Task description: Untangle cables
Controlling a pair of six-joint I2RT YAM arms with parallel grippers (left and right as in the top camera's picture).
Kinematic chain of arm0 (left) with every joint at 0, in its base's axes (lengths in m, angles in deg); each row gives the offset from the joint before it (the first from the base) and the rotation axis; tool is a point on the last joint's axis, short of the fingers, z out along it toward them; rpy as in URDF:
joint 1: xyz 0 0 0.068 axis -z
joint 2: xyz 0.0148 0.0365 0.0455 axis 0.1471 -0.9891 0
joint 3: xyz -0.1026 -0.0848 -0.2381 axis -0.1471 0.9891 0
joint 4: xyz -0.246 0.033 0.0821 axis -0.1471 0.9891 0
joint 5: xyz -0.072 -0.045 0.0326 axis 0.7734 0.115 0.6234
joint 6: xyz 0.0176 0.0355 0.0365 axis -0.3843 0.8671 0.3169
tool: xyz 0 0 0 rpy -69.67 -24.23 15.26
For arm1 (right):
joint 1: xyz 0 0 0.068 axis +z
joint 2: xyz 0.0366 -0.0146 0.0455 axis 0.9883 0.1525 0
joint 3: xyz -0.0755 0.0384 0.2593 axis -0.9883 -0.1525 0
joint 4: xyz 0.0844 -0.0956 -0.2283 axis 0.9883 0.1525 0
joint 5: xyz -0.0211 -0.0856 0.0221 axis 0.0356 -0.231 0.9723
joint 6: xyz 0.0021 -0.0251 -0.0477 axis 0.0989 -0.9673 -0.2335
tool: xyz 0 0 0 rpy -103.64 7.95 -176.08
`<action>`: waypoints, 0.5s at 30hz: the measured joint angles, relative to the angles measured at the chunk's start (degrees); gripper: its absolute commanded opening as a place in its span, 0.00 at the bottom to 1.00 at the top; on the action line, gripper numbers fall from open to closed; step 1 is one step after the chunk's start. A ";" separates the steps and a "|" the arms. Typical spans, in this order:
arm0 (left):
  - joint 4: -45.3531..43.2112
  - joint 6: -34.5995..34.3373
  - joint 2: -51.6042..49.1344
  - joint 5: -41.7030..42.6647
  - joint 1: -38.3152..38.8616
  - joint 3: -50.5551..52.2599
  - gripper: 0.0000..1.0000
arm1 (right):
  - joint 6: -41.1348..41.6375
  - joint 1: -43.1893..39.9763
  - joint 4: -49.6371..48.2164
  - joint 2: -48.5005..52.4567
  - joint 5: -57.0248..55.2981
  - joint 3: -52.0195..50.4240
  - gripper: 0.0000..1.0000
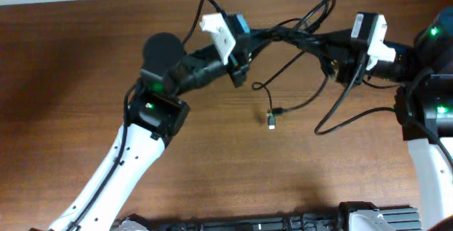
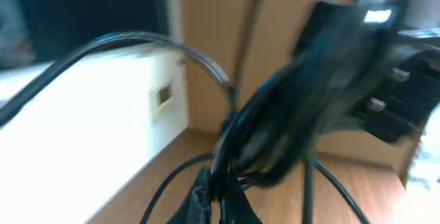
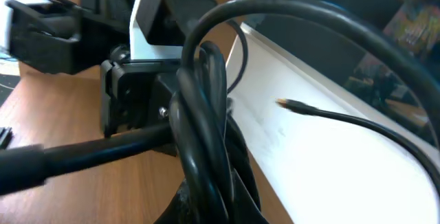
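Thin black flexible cables (image 1: 294, 36), bunched in a tangle, hang stretched between both grippers above the brown wooden table (image 1: 71, 82). Left gripper (image 1: 241, 57) is closed tight on the bundle's left end. Right gripper (image 1: 333, 62) is clamped on the right end. A loose silver-tipped plug (image 1: 271, 120) dangles low between them.

Blurred view: the left pincer (image 2: 218, 200) grips a bundle of thin black cables (image 2: 289, 114) that rises up and to its right. One strand arcs left above a white panel (image 2: 89, 128). The brown wooden surface (image 2: 275, 207) lies beneath.
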 measured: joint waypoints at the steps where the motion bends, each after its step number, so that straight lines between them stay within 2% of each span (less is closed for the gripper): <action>1: 1.11 -2.36 0.04 -3.06 0.52 0.00 0.00 | -0.04 0.09 0.02 0.44 -0.28 -0.07 0.04; 3: 2.19 -7.56 0.17 -8.50 1.57 -0.02 0.00 | -0.09 0.20 0.00 1.05 -0.76 -0.07 0.04; 8: 3.78 -16.98 0.68 -14.21 2.64 -0.09 0.00 | -0.13 0.50 -0.02 1.05 -1.57 -0.22 0.04; 15: 6.97 -41.92 1.11 -22.45 3.37 -0.39 0.00 | -0.11 0.94 -1.27 1.90 -2.97 -0.46 0.04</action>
